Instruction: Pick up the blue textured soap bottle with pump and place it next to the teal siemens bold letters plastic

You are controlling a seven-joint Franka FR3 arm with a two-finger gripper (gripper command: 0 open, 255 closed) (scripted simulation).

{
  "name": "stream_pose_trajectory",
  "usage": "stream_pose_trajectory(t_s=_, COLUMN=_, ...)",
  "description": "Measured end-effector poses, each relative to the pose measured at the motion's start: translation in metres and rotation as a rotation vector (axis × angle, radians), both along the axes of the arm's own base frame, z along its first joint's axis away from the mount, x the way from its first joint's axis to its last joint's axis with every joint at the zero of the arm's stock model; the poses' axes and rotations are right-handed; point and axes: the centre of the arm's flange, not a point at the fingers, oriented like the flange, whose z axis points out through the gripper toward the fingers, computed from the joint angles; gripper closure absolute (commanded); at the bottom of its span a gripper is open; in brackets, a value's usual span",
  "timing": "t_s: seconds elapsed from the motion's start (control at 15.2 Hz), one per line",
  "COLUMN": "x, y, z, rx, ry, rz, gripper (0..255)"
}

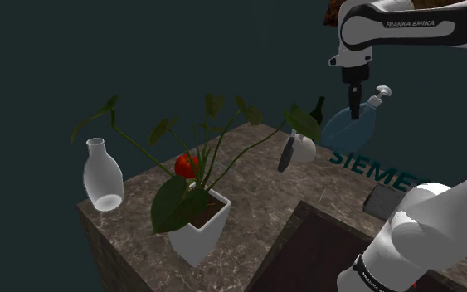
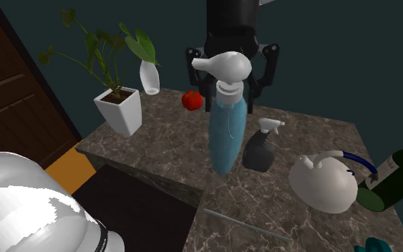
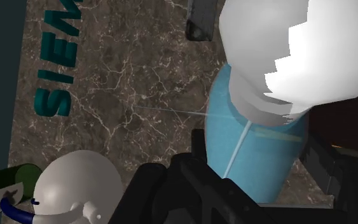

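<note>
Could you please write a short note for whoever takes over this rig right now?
Claw: shut on the blue soap bottle, just under its white pump, apparently holding it above the marble counter.
Teal SIEMENS letters: flat on the counter, below and beside the held bottle in the shoulder view.
Nearby: a dark spray bottle and a white rounded jug.
Done: bottle grasped and lifted.
Left: carry it over, set it down upright next to the letters, open the claw, back away.

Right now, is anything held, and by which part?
Yes: the jaws clasp the blue soap bottle by its upper body, just below the white pump.
</note>
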Motion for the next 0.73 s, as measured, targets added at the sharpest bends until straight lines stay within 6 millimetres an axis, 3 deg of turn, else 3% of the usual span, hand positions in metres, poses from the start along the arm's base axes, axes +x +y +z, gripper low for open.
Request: stream_pose_trajectory(t_s=0.73, x=-0.122, y=-0.076, z=0.031, rx=0.000, ry=0.000, rz=0.000, gripper=255)
